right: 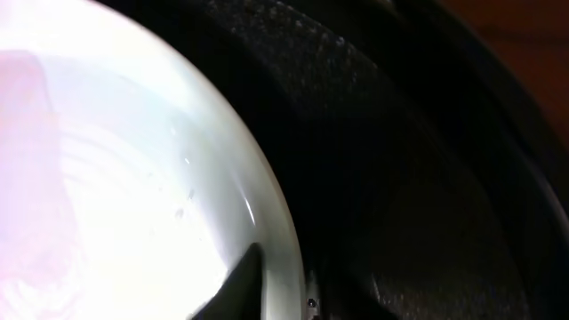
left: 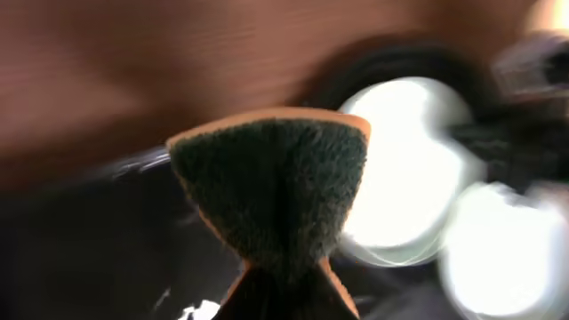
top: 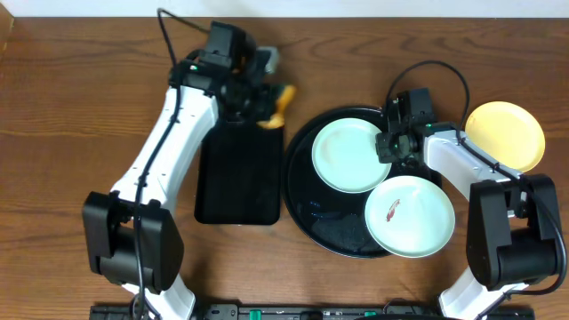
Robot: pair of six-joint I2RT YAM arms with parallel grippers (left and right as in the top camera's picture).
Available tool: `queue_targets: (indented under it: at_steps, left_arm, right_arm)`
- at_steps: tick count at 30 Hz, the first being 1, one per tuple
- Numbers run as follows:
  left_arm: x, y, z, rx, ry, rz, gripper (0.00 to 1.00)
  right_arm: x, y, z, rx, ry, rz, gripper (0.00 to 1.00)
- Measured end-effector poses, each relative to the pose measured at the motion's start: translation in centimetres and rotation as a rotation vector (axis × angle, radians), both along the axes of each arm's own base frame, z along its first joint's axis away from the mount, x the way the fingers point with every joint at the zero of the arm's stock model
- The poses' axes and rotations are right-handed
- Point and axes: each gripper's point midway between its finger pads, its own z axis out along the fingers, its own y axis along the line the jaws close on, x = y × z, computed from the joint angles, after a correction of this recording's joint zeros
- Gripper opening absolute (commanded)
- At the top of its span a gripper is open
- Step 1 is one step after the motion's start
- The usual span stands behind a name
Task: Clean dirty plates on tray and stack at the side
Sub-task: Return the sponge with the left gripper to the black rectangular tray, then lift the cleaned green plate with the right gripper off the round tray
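Left gripper (top: pixel 265 102) clamped tight on a sponge (left: pixel 276 178), dark scrub face toward the wrist camera, over the far end of the rectangular tray (top: pixel 238 178). Right gripper (top: pixel 394 142) at the right rim of the upper mint plate (top: pixel 347 156) on the round tray (top: pixel 307 209); jaw gap unclear, cannot tell if gripping. Lower mint plate (top: pixel 418 227), red smear (top: pixel 392 210), on the same tray. Yellow plate (top: pixel 505 135) on the table (top: pixel 71 107), right of the tray.

Warm brown wood-grain table (top: pixel 71 107)
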Motion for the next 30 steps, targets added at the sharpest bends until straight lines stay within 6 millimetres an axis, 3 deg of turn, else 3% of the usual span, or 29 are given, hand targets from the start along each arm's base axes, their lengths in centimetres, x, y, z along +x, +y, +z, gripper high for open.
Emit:
queue_targets:
  at_steps: [5, 11, 12, 14, 16, 17, 19, 21, 23, 24, 26, 27, 30]
  left_arm:
    - [-0.6, 4.8, -5.1, 0.186, 0.086, 0.15, 0.09]
    - [-1.8, 6.5, -10.4, 0.251, 0.137, 0.227, 0.12]
    - [-2.2, 6.7, -11.1, 0.254, 0.146, 0.237, 0.16]
    - [-2.7, 6.9, -12.0, 0.259, 0.159, 0.255, 0.43]
    - [-3.1, 7.1, -12.7, 0.264, 0.167, 0.269, 0.59]
    - [-3.3, 7.2, -12.9, 0.266, 0.173, 0.277, 0.67]
    - [-3.8, 7.3, -13.3, 0.268, 0.187, 0.288, 0.7]
    - [-3.8, 7.3, -13.4, 0.269, 0.189, 0.289, 0.7]
    - [-3.8, 7.3, -13.4, 0.269, 0.187, 0.29, 0.7]
    - [-3.8, 7.3, -13.4, 0.27, 0.187, 0.291, 0.7]
    - [-3.8, 7.3, -13.4, 0.27, 0.187, 0.291, 0.7]
    - [-3.8, 7.3, -13.4, 0.27, 0.187, 0.291, 0.71]
    - [-3.8, 7.3, -13.4, 0.27, 0.187, 0.291, 0.73]
  right_arm:
    - [0.1, 0.0, 0.0, -0.001, -0.004, 0.004, 0.31]
    - [0.1, 0.0, 0.0, -0.001, -0.005, 0.003, 0.33]
    - [0.1, 0.0, 0.0, -0.001, -0.005, 0.004, 0.33]
    - [0.1, 0.0, 0.0, -0.001, -0.005, 0.004, 0.37]
    - [0.1, 0.0, 0.0, -0.001, -0.005, 0.004, 0.49]
    - [0.1, 0.0, 0.0, 0.0, -0.006, 0.002, 0.61]
    - [0.1, 0.0, 0.0, -0.002, -0.006, 0.006, 0.68]
    - [0.1, 0.0, 0.0, -0.002, -0.007, 0.007, 0.67]
    - [0.1, 0.0, 0.0, -0.003, -0.007, 0.009, 0.61]
    - [0.1, 0.0, 0.0, -0.004, -0.008, 0.009, 0.51]
    - [0.2, 0.0, 0.0, -0.007, -0.009, 0.01, 0.06]
    - [0.2, 0.0, 0.1, -0.005, -0.01, 0.009, 0.01]
    - [0.3, 0.0, 0.1, -0.004, -0.015, 0.007, 0.01]
